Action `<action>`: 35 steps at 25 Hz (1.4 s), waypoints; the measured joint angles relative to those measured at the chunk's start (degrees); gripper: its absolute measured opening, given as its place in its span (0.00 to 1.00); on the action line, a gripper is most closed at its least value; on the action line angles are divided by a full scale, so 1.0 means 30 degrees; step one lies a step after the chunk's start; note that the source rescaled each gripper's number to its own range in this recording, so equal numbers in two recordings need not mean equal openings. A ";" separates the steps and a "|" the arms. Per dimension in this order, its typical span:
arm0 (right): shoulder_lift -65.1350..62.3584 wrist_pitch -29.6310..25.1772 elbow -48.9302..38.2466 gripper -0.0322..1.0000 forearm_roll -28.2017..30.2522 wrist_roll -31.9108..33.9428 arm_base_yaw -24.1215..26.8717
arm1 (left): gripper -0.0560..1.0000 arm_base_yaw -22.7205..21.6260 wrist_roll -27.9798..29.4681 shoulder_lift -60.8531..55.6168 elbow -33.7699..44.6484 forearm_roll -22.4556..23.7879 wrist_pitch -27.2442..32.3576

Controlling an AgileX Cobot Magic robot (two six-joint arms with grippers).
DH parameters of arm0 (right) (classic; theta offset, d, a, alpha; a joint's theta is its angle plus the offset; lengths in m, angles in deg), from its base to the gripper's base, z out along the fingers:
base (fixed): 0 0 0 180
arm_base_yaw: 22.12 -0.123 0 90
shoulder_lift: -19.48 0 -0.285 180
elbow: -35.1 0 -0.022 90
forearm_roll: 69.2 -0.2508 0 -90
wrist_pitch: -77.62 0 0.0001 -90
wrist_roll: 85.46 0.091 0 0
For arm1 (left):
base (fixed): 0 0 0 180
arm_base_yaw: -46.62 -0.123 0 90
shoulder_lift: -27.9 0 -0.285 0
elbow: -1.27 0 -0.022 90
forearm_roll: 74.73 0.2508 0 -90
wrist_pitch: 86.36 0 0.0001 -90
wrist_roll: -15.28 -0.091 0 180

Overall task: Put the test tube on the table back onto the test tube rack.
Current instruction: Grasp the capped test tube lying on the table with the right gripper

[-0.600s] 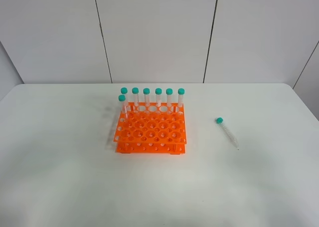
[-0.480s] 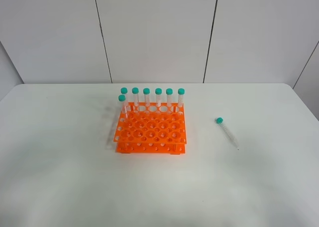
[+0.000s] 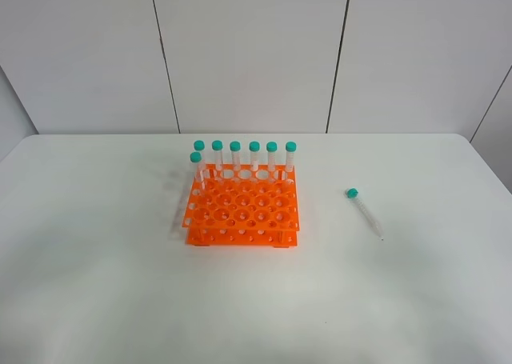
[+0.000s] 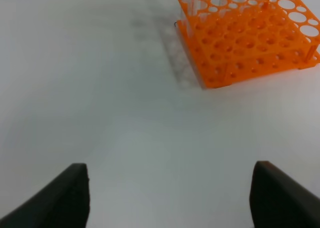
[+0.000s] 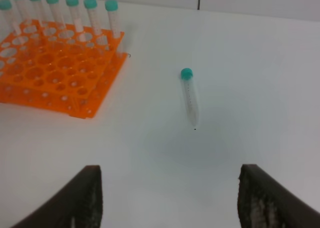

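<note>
A clear test tube [image 3: 364, 212] with a teal cap lies flat on the white table [image 3: 96, 244], right of the orange test tube rack [image 3: 242, 212]. In the right wrist view the same test tube [image 5: 190, 96] lies ahead of my right gripper [image 5: 170, 198], whose fingers stand apart with nothing between them. My left gripper [image 4: 170, 195] is open and empty, with the test tube rack [image 4: 250, 37] ahead of it. Several teal-capped tubes [image 3: 244, 156] stand upright along the rack's back row and one at its left. Neither arm shows in the exterior high view.
White wall panels [image 3: 248, 52] rise behind the table's far edge. The table's rounded far corners show at left and right.
</note>
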State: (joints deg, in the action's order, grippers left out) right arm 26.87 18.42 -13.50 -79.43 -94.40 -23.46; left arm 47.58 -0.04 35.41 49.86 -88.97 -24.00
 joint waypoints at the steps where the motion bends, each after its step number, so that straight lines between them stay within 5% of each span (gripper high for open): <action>1: 0.0000 0.0000 0.0000 0.64 0.0000 0.0000 0.0000 | 1.00 0.0000 0.0000 0.0000 0.0000 0.0000 0.0000; 23: 0.0259 0.0368 0.0078 0.64 0.1054 -0.0043 0.0000 | 1.00 0.0000 0.0000 0.0000 0.0000 0.0000 0.0000; 29: 0.5413 0.0382 0.1817 0.64 -0.0002 0.0054 0.0000 | 1.00 0.0000 0.0000 0.0000 0.0000 0.0000 0.0000; 35: 1.3799 0.0058 0.6585 0.64 -0.0948 -0.1738 0.0000 | 1.00 0.0000 0.0000 0.0000 0.0000 0.0000 0.0000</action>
State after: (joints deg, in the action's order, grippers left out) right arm 68.26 18.59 6.26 -82.28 -99.62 -23.46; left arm 47.58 -0.04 35.41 49.86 -88.97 -24.00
